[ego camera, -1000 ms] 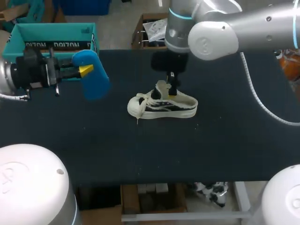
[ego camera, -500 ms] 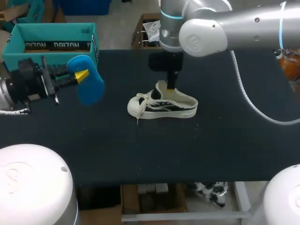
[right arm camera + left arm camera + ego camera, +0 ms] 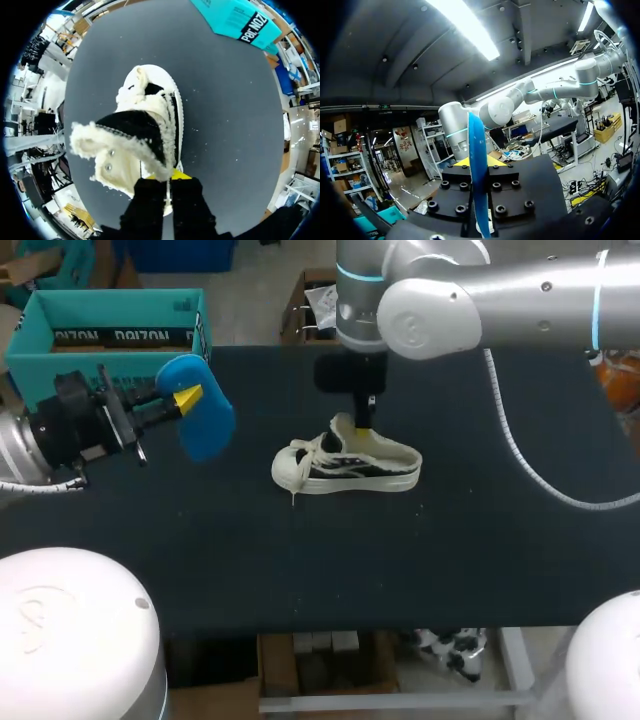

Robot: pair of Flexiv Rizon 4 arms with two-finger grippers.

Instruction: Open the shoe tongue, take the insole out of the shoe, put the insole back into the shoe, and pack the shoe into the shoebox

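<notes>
— Any writing to go on?
— Only dark block print along the side wall of the teal shoebox [image 3: 110,325], at the far left edge of the table [image 3: 300,560]; the right wrist view catches the same printed wall [image 3: 235,20] ahead of the shoe.
— And the surface?
— A plain black tabletop. The shoe [image 3: 345,462] stands on its sole near the middle, toe and laces pointing towards my left arm, well apart from the box.
— The left gripper [image 3: 185,397]?
— Held above the table in front of the box, fingers clamped on the blue insole [image 3: 200,405]. Its own view shows the insole [image 3: 479,170] edge-on between the yellow tips [image 3: 479,161].
— The right gripper [image 3: 362,425]?
— It comes straight down onto the shoe's opening. Its fingers are drawn nearly together, pinching the fleece-lined shoe tongue [image 3: 345,425], which stands raised. From the wrist, the tongue [image 3: 130,130] spreads just ahead of the tips [image 3: 169,176], the white toe [image 3: 150,82] beyond.
</notes>
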